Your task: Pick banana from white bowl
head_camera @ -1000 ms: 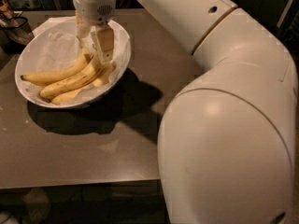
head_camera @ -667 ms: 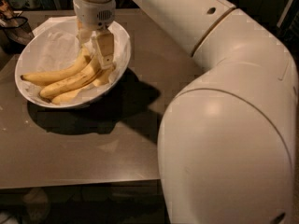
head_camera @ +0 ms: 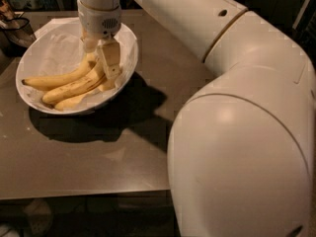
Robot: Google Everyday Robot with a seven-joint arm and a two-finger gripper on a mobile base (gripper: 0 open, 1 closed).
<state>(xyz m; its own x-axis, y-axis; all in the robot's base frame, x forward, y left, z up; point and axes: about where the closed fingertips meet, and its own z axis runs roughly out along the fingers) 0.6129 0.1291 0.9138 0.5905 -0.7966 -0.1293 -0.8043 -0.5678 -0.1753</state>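
White robot claw [head_camera: 100, 63] hanging low inside wide, glossy white paper-lined bowl [head_camera: 131, 68] on brown table [head_camera: 123, 147]. Long, thick yellow banana with dark streaks [head_camera: 74, 86] lying just below claw, stretching leftward. Claw likely targeting near end because neighbouring bananas are crowding its middle. Spread or pinching: partly spread.

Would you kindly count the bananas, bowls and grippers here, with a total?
Bananas: 3 visible
Bowls: 1, white, holding the bananas
Grippers: 1, low inside the bowl at the bananas' right ends
Total: 5
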